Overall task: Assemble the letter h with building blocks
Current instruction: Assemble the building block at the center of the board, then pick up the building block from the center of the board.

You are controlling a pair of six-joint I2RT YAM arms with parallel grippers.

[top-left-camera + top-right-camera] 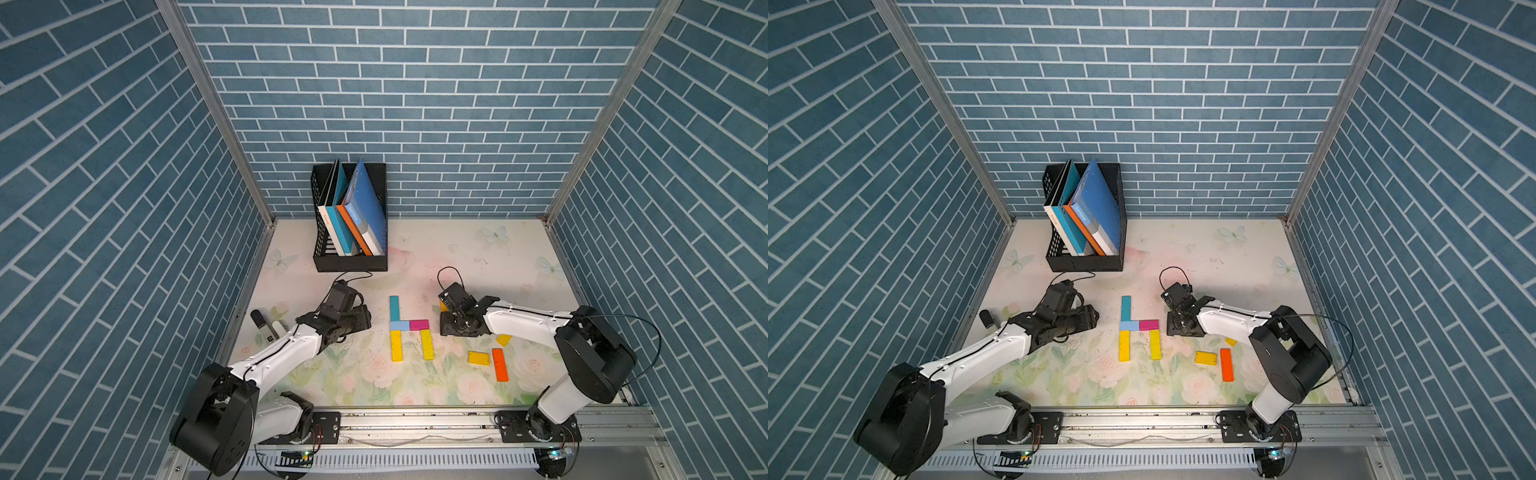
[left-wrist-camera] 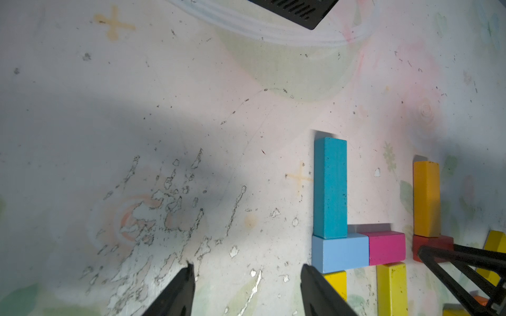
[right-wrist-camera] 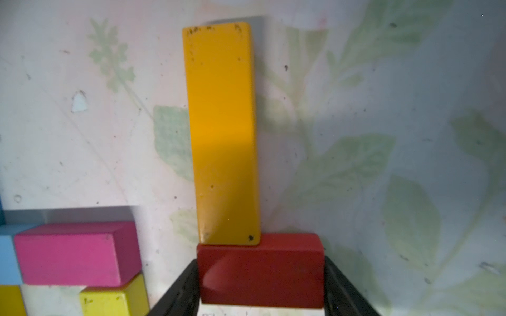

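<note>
Rail (image 1: 415, 422) fronts tabletop (image 1: 478, 257); brick walls (image 1: 415, 104); left claw (image 2: 246, 265) released; right claw (image 3: 261, 261) straddles red block (image 3: 262, 281).

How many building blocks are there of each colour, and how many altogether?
yellow: 5
teal: 1
light blue: 1
magenta: 1
red: 1
orange: 1
Total: 10

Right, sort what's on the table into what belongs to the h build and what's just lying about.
For the job: teal block, light blue block, magenta block, two yellow blocks, red block, long amber block, orange block, short amber block.
Lying about: black file holder, books, dark pen-like item.
</note>
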